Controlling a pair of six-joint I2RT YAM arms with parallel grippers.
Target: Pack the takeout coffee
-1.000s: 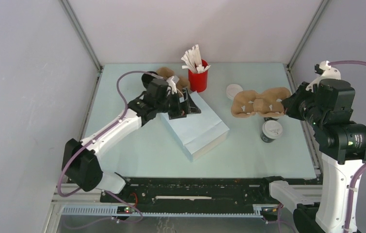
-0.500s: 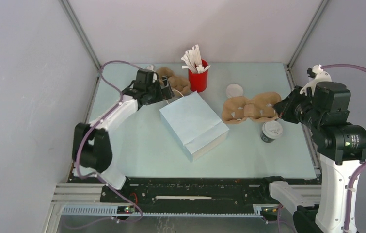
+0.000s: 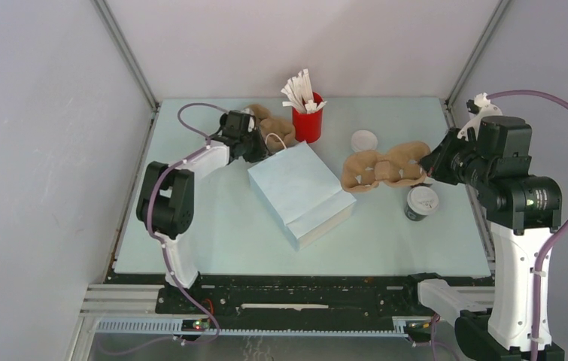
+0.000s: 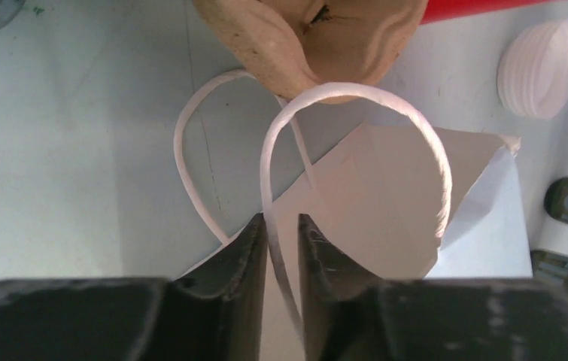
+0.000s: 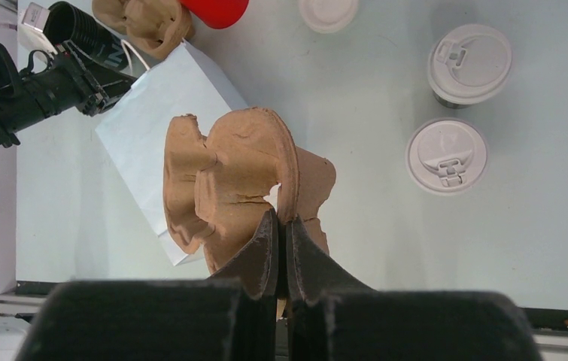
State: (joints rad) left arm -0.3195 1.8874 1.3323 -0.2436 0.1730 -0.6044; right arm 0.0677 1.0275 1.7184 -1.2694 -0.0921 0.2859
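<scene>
A takeout coffee (image 3: pixel 420 201), dark with a white lid, stands at the right; the right wrist view shows two such cups (image 5: pixel 446 156) (image 5: pixel 469 64). The pale blue paper bag (image 3: pixel 301 192) lies flat mid-table, mouth toward the back left. My left gripper (image 3: pixel 255 144) is at its handles: the jaws stand narrow around one white handle loop (image 4: pixel 356 94), the cord touching one finger, a slim gap at the other. My right gripper (image 5: pixel 282 222) is shut on a brown pulp cup carrier (image 5: pixel 235 173), held above the table between the bag and the cups.
A red holder (image 3: pixel 308 120) with white stirrers stands at the back. A second brown carrier (image 3: pixel 269 124) lies beside it, just beyond the left gripper. A loose white lid (image 3: pixel 364 141) lies behind the held carrier. Side rails edge the table.
The left gripper drew back from the bag's mouth to its handles and its jaws narrowed from wide open. The right gripper carried the brown carrier a little leftward.
</scene>
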